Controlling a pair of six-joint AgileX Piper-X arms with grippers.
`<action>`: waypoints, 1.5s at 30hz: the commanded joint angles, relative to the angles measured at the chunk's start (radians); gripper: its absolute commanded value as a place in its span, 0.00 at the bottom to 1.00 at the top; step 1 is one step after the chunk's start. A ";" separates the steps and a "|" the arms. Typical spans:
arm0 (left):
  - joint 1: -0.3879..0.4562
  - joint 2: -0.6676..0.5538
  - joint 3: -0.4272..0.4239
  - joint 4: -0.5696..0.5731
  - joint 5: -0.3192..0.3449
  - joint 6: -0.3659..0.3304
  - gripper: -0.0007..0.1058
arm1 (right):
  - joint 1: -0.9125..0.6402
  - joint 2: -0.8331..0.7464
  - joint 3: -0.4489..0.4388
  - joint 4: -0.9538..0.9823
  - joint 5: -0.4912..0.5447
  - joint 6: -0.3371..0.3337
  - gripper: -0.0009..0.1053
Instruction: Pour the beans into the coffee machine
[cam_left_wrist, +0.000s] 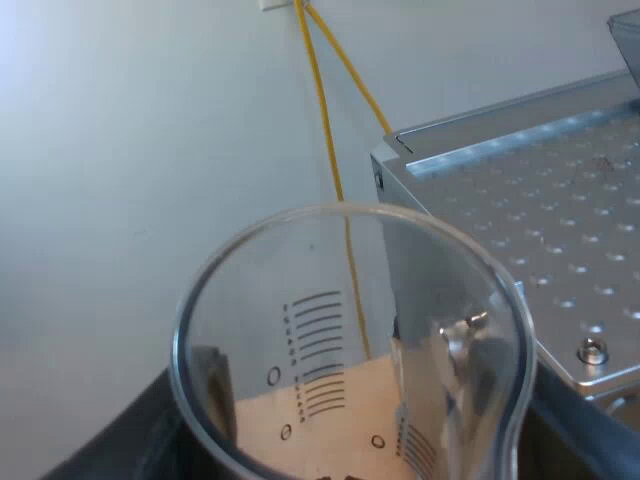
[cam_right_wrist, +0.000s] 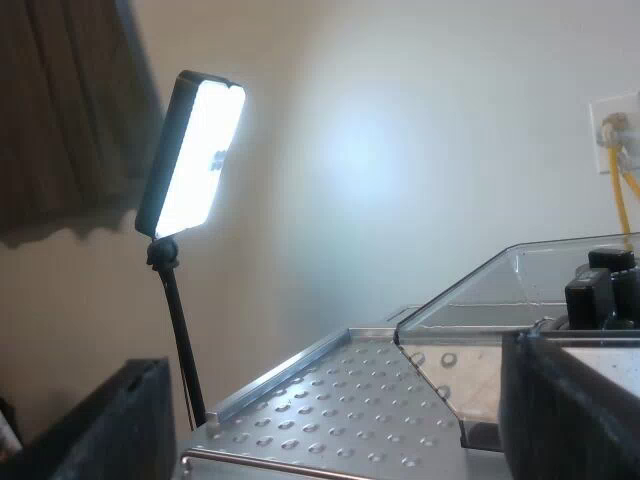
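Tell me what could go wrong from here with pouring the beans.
The measuring glass in the left tool sits off the espresso machine's corner, short of the bean hopper; tipping now would likely spill onto the dimpled top. Moving closer, its rim could knock the machine's edge.

Plain pale painted wall (cam_left_wrist: 120, 150), two thin yellow cables (cam_left_wrist: 322, 110) hung from a white wall outlet (cam_right_wrist: 612, 128), bright rectangular panel lamp (cam_right_wrist: 195, 155) mounted on a slim black stand (cam_right_wrist: 178, 330), dark brown curtain (cam_right_wrist: 65, 120) seen beside it
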 joint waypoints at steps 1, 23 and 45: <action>-0.018 0.032 -0.050 0.015 -0.004 -0.001 0.26 | 0.002 -0.008 -0.011 -0.014 0.002 -0.013 0.65; -0.171 0.359 -0.470 0.133 -0.068 0.055 0.26 | 0.002 -0.008 -0.011 -0.014 0.042 -0.080 0.65; -0.287 0.601 -0.721 0.198 -0.168 0.135 0.26 | 0.002 -0.008 -0.011 -0.014 0.076 -0.101 0.65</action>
